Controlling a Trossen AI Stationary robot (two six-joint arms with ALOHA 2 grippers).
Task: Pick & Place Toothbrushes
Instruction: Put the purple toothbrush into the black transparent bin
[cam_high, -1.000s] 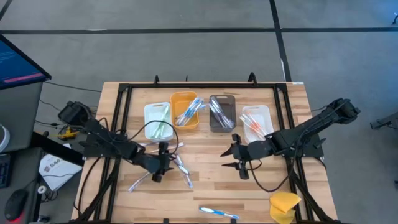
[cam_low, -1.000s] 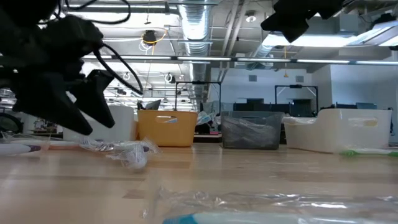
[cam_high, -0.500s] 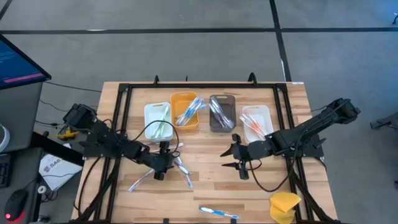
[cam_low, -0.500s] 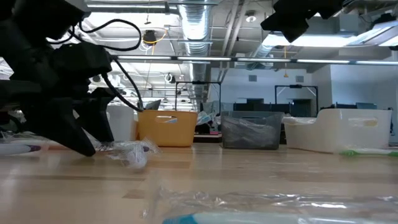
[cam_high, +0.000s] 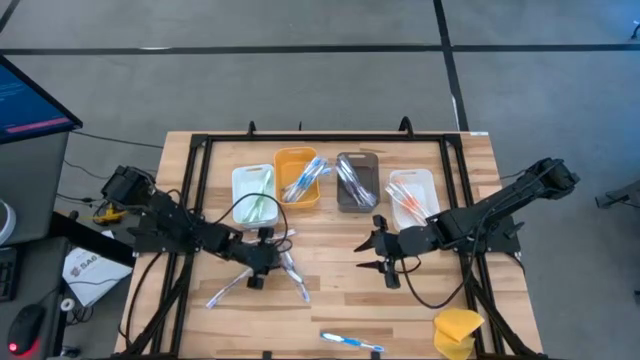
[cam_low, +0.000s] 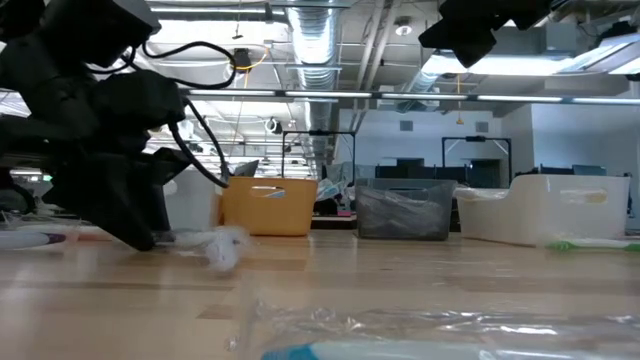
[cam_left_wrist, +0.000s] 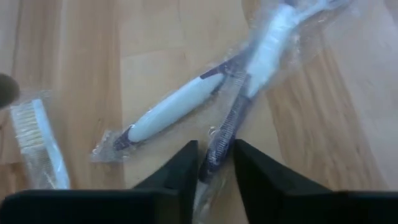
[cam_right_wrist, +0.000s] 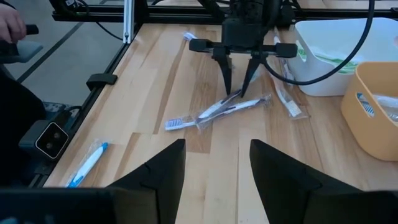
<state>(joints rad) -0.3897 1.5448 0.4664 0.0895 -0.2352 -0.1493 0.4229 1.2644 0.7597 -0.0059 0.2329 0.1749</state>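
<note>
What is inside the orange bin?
The orange bin holds a few wrapped toothbrushes with blue and white handles, lying slanted with their ends over its rim. Their wrappers cover most of the bin floor, so anything beneath them cannot be seen.

No legible text, label, brand, number or sign on anything in view, except a few printed letters on the white box at the left of the high view

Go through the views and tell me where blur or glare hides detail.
Low view: the wrapped blue toothbrush nearest the lens is a blur, and ceiling lights glare behind. Left wrist view: soft all over; the clear wrappers on the white-handled toothbrushes shine. High and right wrist views: evenly lit, sharp.
</note>
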